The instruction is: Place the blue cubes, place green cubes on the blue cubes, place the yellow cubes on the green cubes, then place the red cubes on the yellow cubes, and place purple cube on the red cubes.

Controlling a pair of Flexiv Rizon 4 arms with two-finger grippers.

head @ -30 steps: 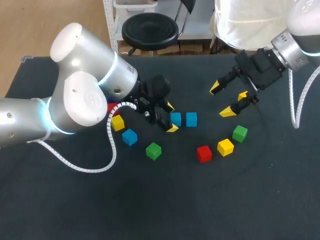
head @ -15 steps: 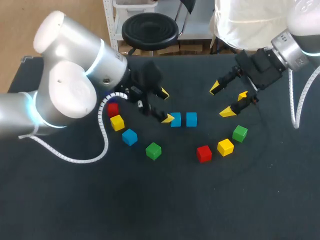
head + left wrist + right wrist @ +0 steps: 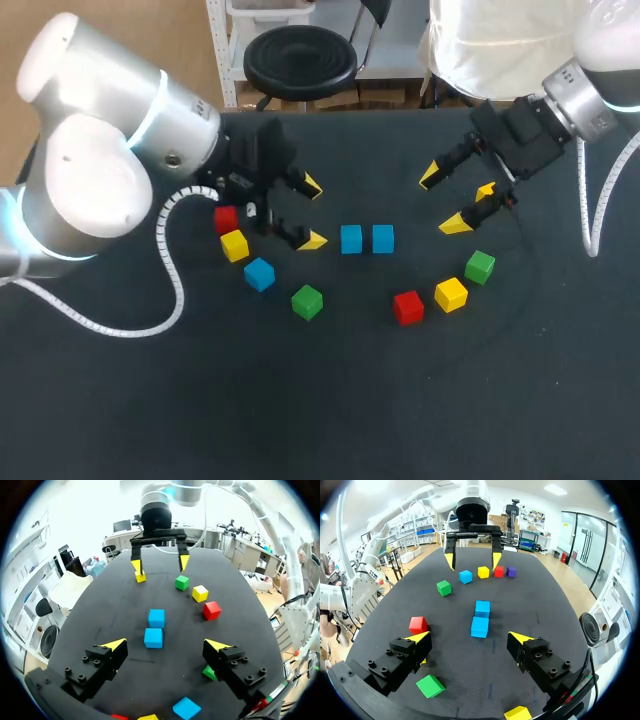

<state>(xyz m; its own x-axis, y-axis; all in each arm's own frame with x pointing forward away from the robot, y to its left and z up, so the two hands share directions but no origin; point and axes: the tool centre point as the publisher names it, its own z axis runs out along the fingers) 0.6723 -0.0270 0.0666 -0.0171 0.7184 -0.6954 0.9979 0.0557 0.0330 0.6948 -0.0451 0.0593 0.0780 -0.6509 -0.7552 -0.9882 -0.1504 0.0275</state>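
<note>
Only two blue cubes [image 3: 351, 239] are placed together on the desk [image 3: 330, 400], with all stacking undone; left end effector [image 3: 312, 213] and right end effector [image 3: 442, 200] gape empty.

A dark table [image 3: 420, 400] spans the whole scene.

Seen from overhead, the left arm [image 3: 120, 180] hides the purple cube [image 3: 511, 571]. In the left wrist view, a green cube [image 3: 209, 672] sits partly behind a finger of the left end effector [image 3: 166, 644], and the picture's edge cuts off a red cube [image 3: 119, 716] and a yellow cube [image 3: 149, 717].
</note>
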